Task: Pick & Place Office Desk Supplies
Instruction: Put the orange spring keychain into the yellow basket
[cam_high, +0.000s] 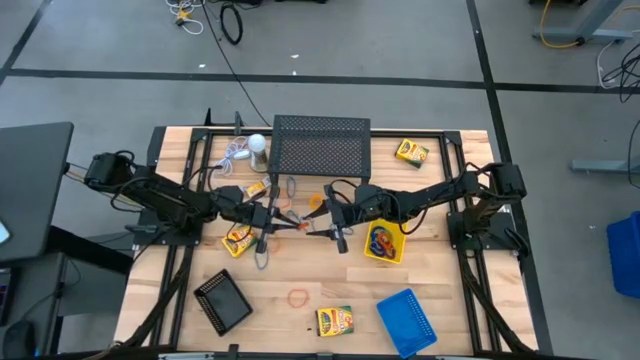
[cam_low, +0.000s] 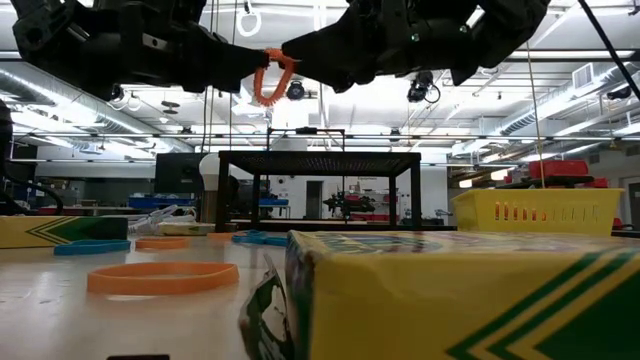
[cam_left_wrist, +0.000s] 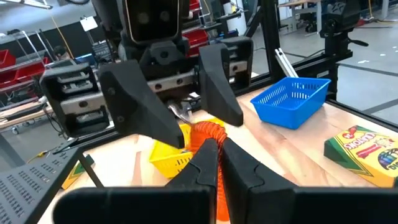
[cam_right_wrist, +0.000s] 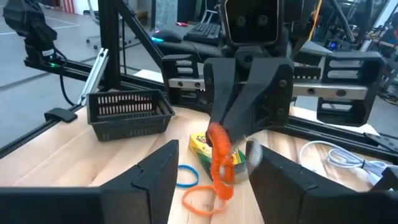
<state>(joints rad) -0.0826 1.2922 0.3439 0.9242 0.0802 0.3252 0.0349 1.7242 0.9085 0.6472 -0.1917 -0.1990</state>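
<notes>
**Op:** Pincer status?

**Me:** Left pincer clamped on an orange rubber band, held up in the air over mid-table, between both arms. Right pincer faces it, fingers apart, one on each side of the hanging loop, not gripping it.

**Op:** Risk?

**Me:** Handover, I'd say. If I let go on the left before the right has bitten, the band drops back to the table. It's floppy too, so the right fingers could close on air or catch one strand only. Both pincers are tip to tip, so a bump is possible.

**Op:** Where does it go?

**Me:** Probably the yellow tray, just beside the right arm, bands already in it. Blue tray and black tray sit at the near edge, another orange band loose between them.
</notes>
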